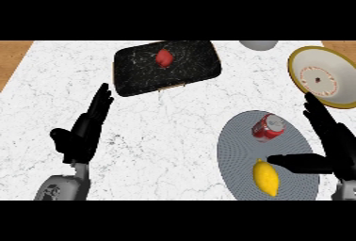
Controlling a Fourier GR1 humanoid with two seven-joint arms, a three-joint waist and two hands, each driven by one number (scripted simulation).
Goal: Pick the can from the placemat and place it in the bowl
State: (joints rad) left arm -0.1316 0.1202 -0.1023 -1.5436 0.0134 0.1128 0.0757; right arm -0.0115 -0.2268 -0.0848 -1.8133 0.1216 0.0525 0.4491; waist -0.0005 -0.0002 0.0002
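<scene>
Reach step: right hand (341,151) wide open beside the can (268,127) standing on the placemat (240,150), nothing held. Next: curl round can, lift to bowl (327,60).

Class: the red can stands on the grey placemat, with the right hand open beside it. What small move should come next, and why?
Probably ease the right hand left over the can. The hand is open and apart from the can, which stands untouched on the placemat.

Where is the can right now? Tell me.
In the head view the can stands upright on the grey placemat at the right, beyond the lemon and just left of the open right hand.
</scene>
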